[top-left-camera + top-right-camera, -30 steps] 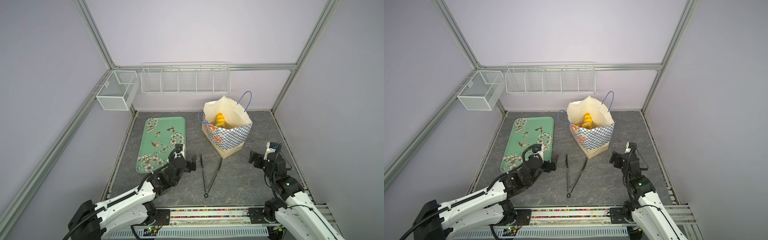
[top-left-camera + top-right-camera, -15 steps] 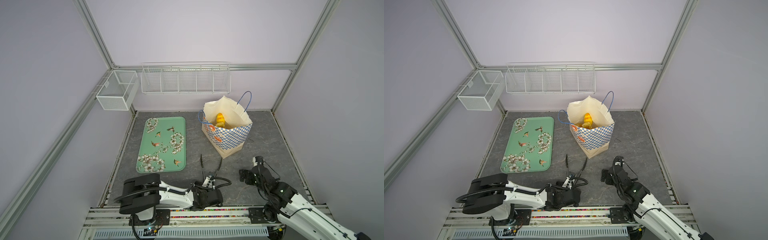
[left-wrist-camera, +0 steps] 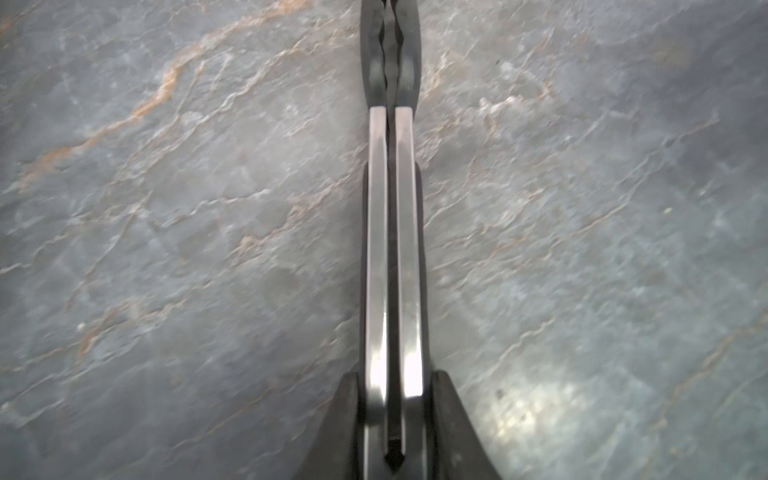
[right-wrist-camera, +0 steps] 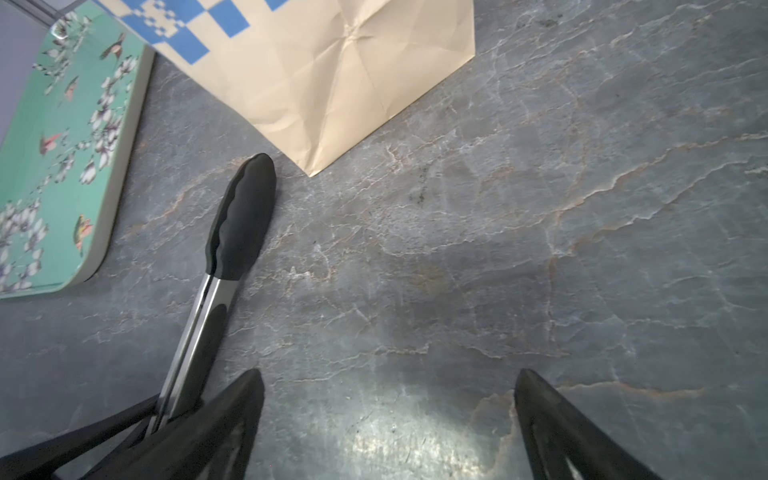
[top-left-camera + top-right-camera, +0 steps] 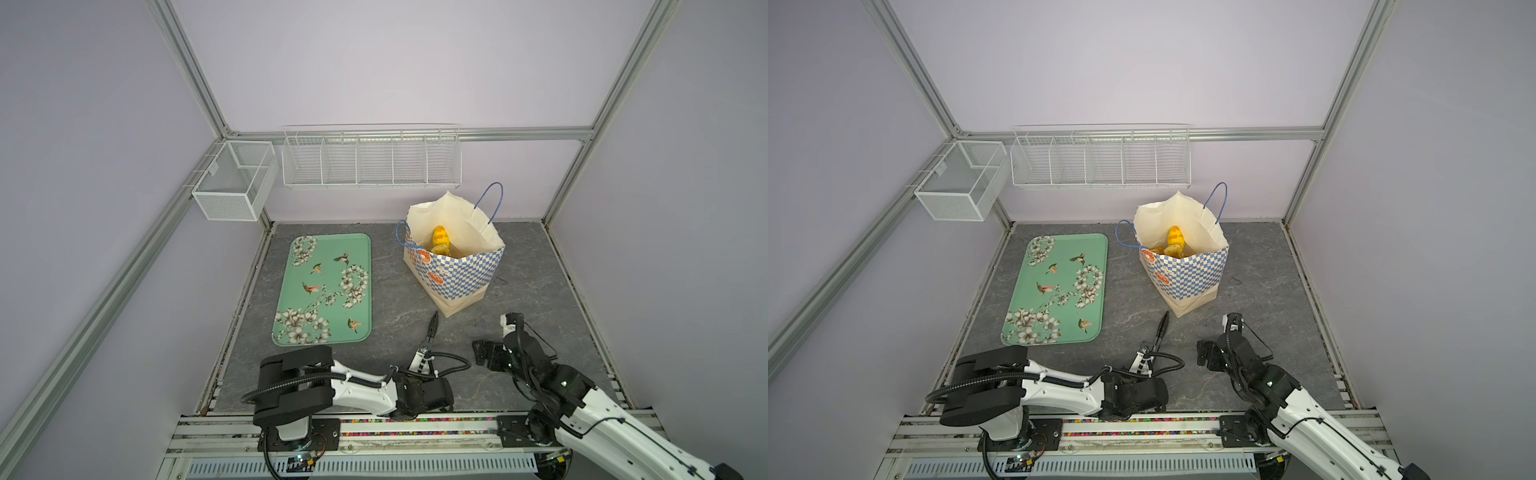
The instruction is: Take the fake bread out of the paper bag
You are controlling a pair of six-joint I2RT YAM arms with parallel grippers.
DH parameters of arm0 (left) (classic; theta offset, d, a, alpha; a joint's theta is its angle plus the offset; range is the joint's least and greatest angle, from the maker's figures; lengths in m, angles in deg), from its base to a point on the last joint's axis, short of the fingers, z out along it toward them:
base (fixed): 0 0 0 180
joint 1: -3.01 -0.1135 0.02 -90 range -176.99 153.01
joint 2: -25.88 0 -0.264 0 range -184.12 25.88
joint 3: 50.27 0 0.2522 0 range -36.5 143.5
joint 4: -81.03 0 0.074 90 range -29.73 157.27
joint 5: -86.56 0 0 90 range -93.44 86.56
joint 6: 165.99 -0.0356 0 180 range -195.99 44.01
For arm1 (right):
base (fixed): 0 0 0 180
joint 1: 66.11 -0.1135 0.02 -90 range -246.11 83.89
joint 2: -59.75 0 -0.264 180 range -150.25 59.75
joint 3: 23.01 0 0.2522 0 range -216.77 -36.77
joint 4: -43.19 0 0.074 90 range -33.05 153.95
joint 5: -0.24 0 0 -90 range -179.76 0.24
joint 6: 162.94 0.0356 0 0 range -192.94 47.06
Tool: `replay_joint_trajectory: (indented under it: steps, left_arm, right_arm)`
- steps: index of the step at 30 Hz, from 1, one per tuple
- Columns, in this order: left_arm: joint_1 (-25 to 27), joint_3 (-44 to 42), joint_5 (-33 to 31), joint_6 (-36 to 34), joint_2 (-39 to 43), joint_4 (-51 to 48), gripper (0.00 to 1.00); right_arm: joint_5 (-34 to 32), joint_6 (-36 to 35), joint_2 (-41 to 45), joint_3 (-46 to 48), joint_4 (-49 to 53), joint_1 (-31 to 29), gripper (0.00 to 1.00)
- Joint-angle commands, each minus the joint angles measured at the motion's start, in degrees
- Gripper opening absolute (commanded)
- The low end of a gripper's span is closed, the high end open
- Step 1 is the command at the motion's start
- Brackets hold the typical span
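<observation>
Fake bread (image 5: pixel 440 240) is seen in the paper bag (image 5: pixel 457 276). Tongs (image 3: pixel 395 216) are pinched tight by the left gripper (image 3: pixel 395 388). The right gripper (image 4: pixel 388 376) is spread wide, empty.

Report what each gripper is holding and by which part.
Left gripper: tongs, clamped across both metal arms, back from the black tips. Right gripper: nothing, open.

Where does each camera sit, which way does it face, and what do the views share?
Top views: high at the front, looking down at the table; both arms enter from the near edge.
Left wrist: on the left arm, looking along the tongs clamped in the left gripper.
Right wrist: on the right arm, looking past the open right gripper at the paper bag base and tray.
Shared: both wrist views show the tongs.
</observation>
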Motion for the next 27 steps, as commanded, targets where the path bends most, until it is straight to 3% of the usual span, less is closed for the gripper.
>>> replay_joint_trajectory:
  steps: [1,7,14,18,22,27]
  left_arm:
    - [0.1,-3.9,-0.5,1.9,4.7,0.2,0.0]
    - [0.1,-10.2,-0.3,2.7,19.0,-3.5,0.0]
    - [-0.1,-12.3,-3.3,-7.9,49.8,-8.0,0.0]
    - [-0.4,-11.7,-4.7,-14.6,63.7,-4.8,0.0]
    - [-0.8,-8.7,0.5,-21.3,65.7,-0.5,0.0]
    - [-1.4,0.5,11.6,-27.6,56.0,-0.4,0.0]
  right_arm:
    - [7.0,-2.7,1.1,-1.1,-3.7,-0.5,0.96]
    - [18.2,-4.8,-0.1,-1.8,-13.4,-0.5,0.96]
    - [27.8,-10.1,-4.7,-10.9,-15.6,-0.5,0.97]
    - [34.7,-11.2,-7.3,-16.3,-17.6,-0.5,0.98]
    - [42.2,-10.2,-9.2,-20.9,-22.6,-0.4,0.99]
    - [49.8,-7.9,-12.0,-25.7,-27.9,-0.6,0.99]
